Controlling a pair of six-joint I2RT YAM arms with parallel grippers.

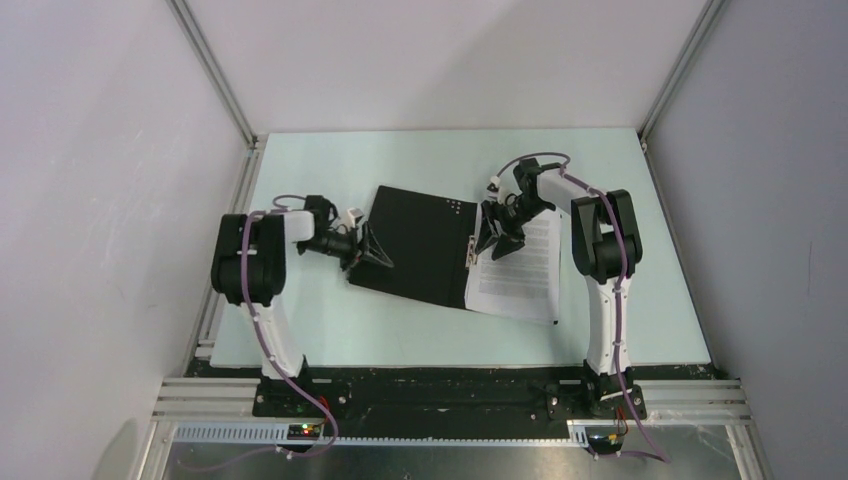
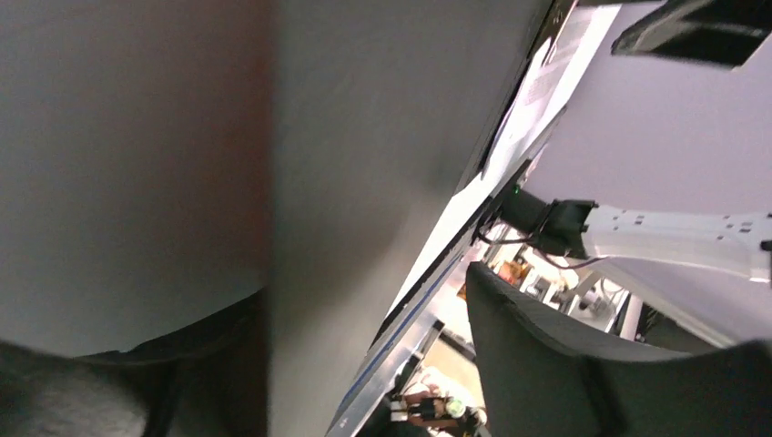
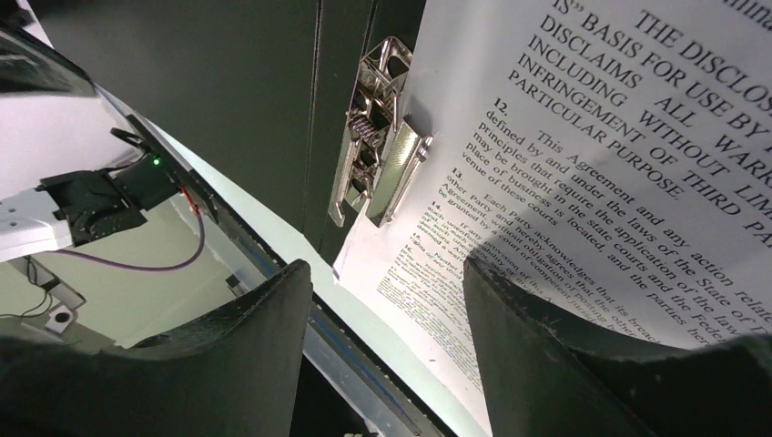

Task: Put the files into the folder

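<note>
Right end effector, jaws wide & empty, hovers over files by clip at their left edge. Files' long axis runs near–far, on right half of open folder, mid-desk. R arm nearer. Left end effector at folder's left edge; jaws open, nothing gripped, wrist view blurred.

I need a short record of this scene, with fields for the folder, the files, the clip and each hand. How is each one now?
folder: open on the table, black inside facing up
files: white printed sheets on the folder's right side
clip: metal, beside the fold, its arm lying over the sheets' edge
left hand: open, at the folder's left edge
right hand: open, over the clip and the sheets, holding nothing
</note>
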